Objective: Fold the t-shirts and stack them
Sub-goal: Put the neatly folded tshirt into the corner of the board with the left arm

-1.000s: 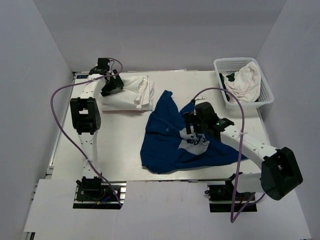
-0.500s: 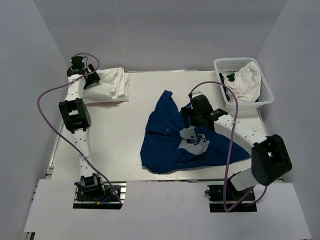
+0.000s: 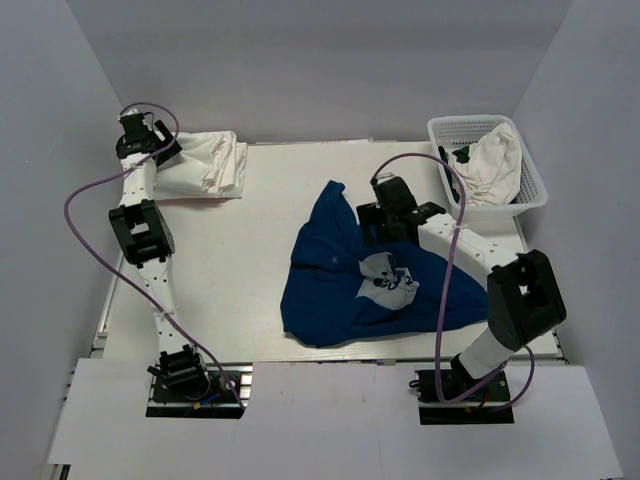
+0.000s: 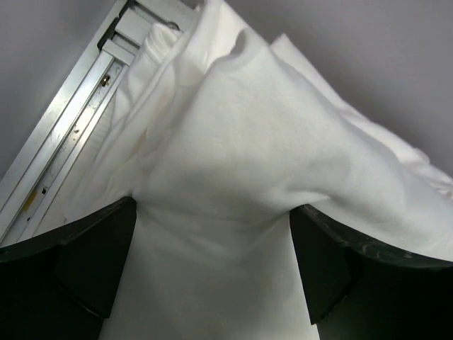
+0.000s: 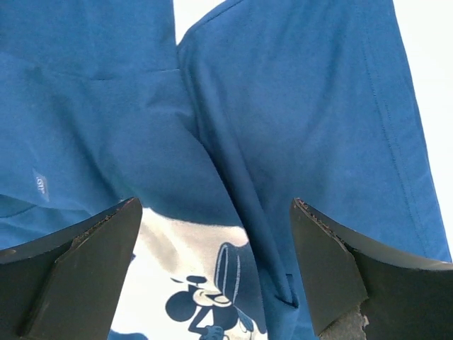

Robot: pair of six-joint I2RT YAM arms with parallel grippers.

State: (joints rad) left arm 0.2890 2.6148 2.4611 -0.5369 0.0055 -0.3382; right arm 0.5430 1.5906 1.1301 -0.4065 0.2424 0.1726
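Observation:
The navy t-shirt (image 3: 335, 285) lies crumpled at the table's middle, its pale cartoon print (image 3: 388, 280) facing up. My right gripper (image 3: 385, 215) hovers open just above the shirt's far right part; the right wrist view shows blue cloth (image 5: 283, 106) and the print (image 5: 205, 283) between its spread fingers (image 5: 85, 276). A folded stack of white t-shirts (image 3: 205, 165) sits at the far left corner. My left gripper (image 3: 150, 150) is at the stack's left end, open, its fingers (image 4: 85, 262) wide apart with white cloth (image 4: 233, 163) bulging between them.
A white lattice basket (image 3: 440, 130) at the far right holds a crumpled white shirt (image 3: 495, 160). The table's aluminium edge rail (image 4: 71, 127) runs just beside the white stack. Grey walls close in on the left, right and far sides.
The left gripper moved left and back, and the white stack slid with it into the far left corner. The right gripper drew back from the print toward the shirt's far part.

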